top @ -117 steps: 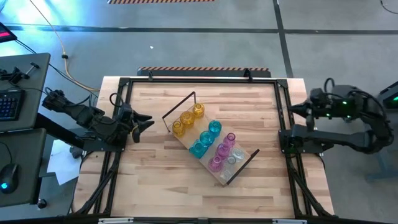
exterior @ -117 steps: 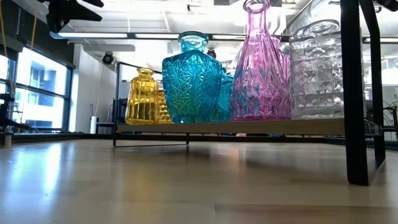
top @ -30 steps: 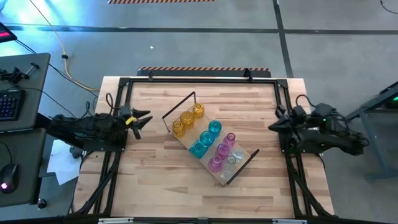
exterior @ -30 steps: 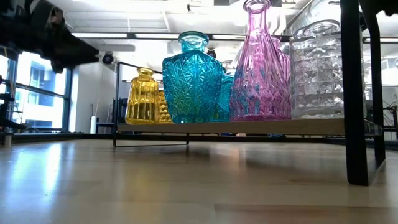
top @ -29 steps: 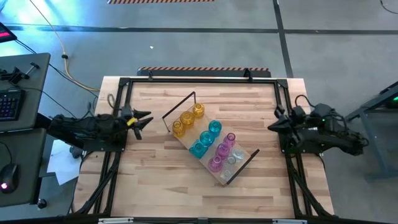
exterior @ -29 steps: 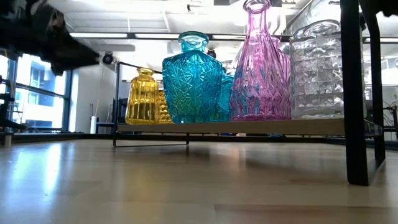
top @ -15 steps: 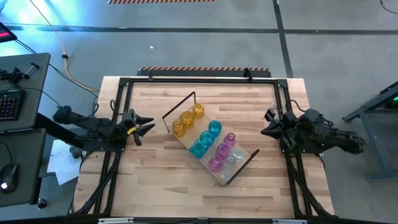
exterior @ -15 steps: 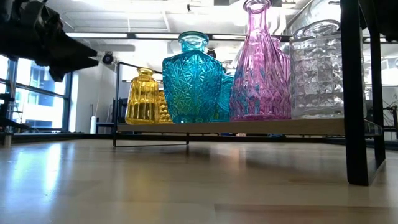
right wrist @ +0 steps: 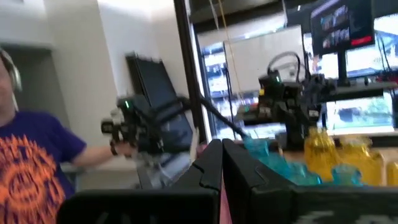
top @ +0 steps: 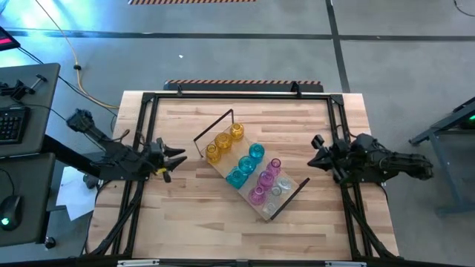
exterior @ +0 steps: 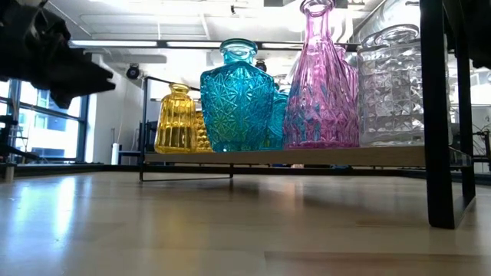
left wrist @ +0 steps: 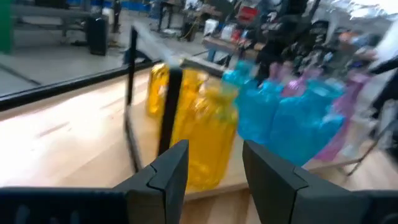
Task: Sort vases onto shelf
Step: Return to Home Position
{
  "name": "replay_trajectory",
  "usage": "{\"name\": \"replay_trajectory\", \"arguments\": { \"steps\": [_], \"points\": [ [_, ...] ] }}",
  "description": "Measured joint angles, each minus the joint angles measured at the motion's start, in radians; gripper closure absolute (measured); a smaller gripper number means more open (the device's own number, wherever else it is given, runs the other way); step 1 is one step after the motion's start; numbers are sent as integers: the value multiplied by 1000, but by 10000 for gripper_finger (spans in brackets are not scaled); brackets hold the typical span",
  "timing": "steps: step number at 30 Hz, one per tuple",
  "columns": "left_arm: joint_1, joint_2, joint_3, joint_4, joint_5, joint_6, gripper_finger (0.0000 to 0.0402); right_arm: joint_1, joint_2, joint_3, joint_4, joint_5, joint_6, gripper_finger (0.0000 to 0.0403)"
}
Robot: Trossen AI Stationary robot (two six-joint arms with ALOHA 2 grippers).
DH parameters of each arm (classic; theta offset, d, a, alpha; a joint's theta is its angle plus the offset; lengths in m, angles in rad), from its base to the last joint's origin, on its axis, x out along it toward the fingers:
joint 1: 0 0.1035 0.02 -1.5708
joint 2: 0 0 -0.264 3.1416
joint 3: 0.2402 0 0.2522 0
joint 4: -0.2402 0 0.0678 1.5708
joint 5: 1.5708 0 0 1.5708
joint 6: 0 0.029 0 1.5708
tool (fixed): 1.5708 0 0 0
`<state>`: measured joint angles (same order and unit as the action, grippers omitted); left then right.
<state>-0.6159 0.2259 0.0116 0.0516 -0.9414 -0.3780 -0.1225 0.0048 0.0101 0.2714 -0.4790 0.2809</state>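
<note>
The small translucent amber, teal, pink and clear glass vases (top: 246,165) are all stood on the long light-wood shelf (exterior: 307,156). The left pincer (top: 177,154), fingers apart, and the right pincer (top: 313,152), fingers together, have been shifted to the side edges of the desk (top: 193,222), so sorting is judged finished.

Shelf (exterior: 284,156) sits on table (exterior: 230,230). On it, L to R: yellow vase (exterior: 176,119), teal vase (exterior: 236,100), pink vase (exterior: 322,84), clear vase (exterior: 390,88). Black frame post (exterior: 437,115) at R end. Dark arm (exterior: 46,50) upper L, apart from vases.
</note>
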Motion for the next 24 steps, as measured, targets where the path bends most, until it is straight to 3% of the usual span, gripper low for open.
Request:
{"name": "replay_trajectory", "arguments": {
  "steps": [5,8,12,18,24],
  "points": [
    [-52,105,0,-26,-166,-127,259,6,0,0,-121,12,-115,403],
    [-81,160,0,-37,-216,-165,259,6,0,0,-195,13,-163,403],
    [-130,236,0,-37,-215,-135,259,6,8,0,-200,7,-177,403],
    [-175,326,0,-40,-238,-210,259,6,8,0,-200,8,-153,403],
    [-178,355,0,-21,-118,-256,259,6,8,0,-200,8,-150,403]
  ]
}}
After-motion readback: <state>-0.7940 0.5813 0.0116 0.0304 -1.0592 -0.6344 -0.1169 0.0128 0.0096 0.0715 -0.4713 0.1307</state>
